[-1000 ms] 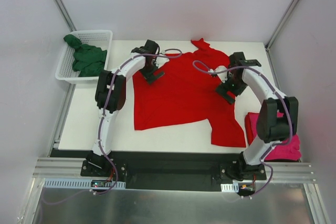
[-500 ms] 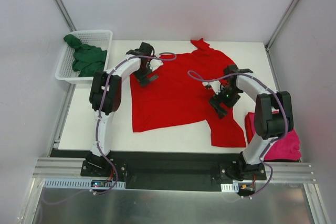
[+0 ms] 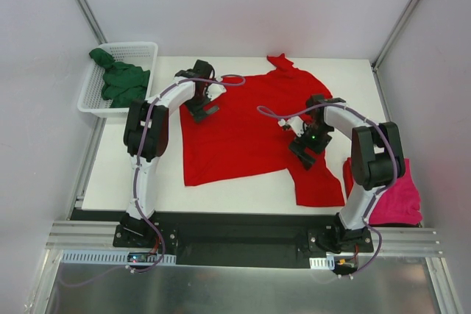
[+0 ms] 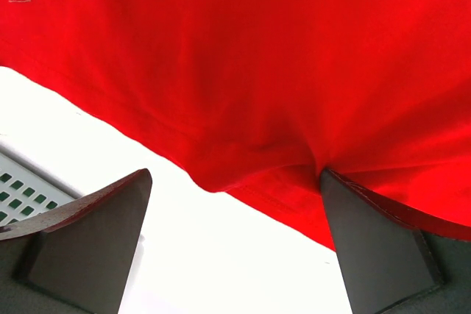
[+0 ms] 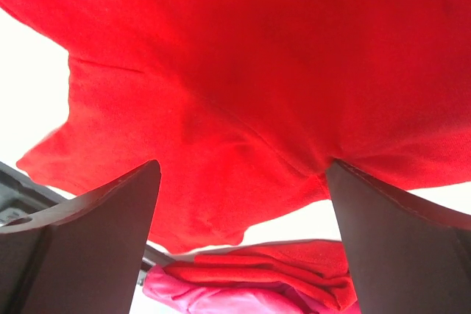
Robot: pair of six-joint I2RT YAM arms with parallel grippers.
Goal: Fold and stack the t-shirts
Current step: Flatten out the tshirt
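The red t-shirt [image 3: 246,126] lies spread flat over the middle of the tabletop [image 3: 129,174], one sleeve reaching toward 12 o'clock and another toward 5 o'clock. The left hand [image 3: 200,106] sits at the shirt's 10 o'clock corner, low over its left edge. From the left wrist, that hand [image 4: 234,178] is spread wide with nothing gripped, the shirt's [image 4: 257,56] seamed edge running between its fingers [image 4: 88,244] and white tabletop below it. The left arm rises from its base toward 12 o'clock and bends at the elbow toward 1 o'clock.

The right hand [image 3: 303,148] is over the shirt's right side at about 4 o'clock, near the lower sleeve. From the right wrist, it [image 5: 243,167] too is wide and grips nothing, red cloth [image 5: 243,56] filling the gap. Its arm doubles back from the elbow toward 9 o'clock.

The pink t-shirt [image 3: 394,196] lies bunched at the tabletop's 4 o'clock corner. The green t-shirt [image 3: 121,82] lies in the white basket [image 3: 140,46] at 10 o'clock.
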